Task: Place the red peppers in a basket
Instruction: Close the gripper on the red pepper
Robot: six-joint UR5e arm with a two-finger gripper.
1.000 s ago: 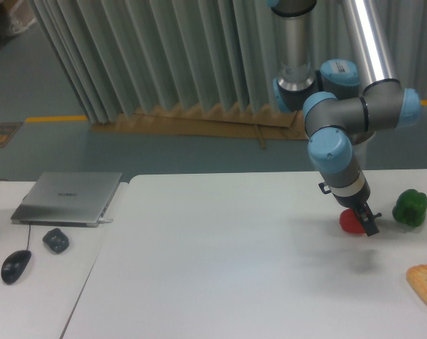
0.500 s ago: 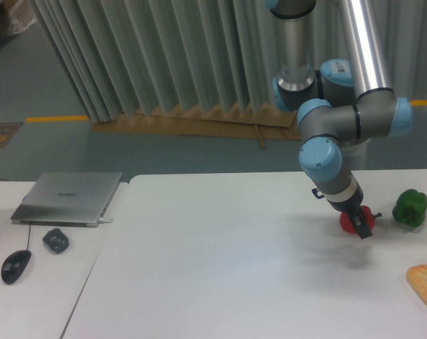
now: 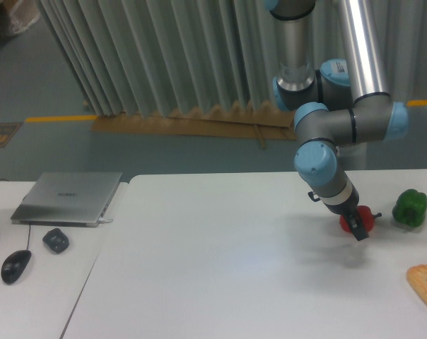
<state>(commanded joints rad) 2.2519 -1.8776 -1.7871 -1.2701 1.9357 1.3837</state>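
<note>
Claw [image 3: 355, 230] position: my fingers overlapped the red pepper [image 3: 365, 218] on the counter [image 3: 220, 261]; whether they gripped it I could not tell. Green pepper [image 3: 410, 207] sat just right, near the counter's right edge; open surface lay left.

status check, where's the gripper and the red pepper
Gripper down at red pepper, grip unclear. Pepper on table. Green pepper to one side, apart. No basket in view.

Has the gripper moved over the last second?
Yes. The gripper has shifted left, away from the green pepper that stays put, and it sits over the red pepper.
</note>
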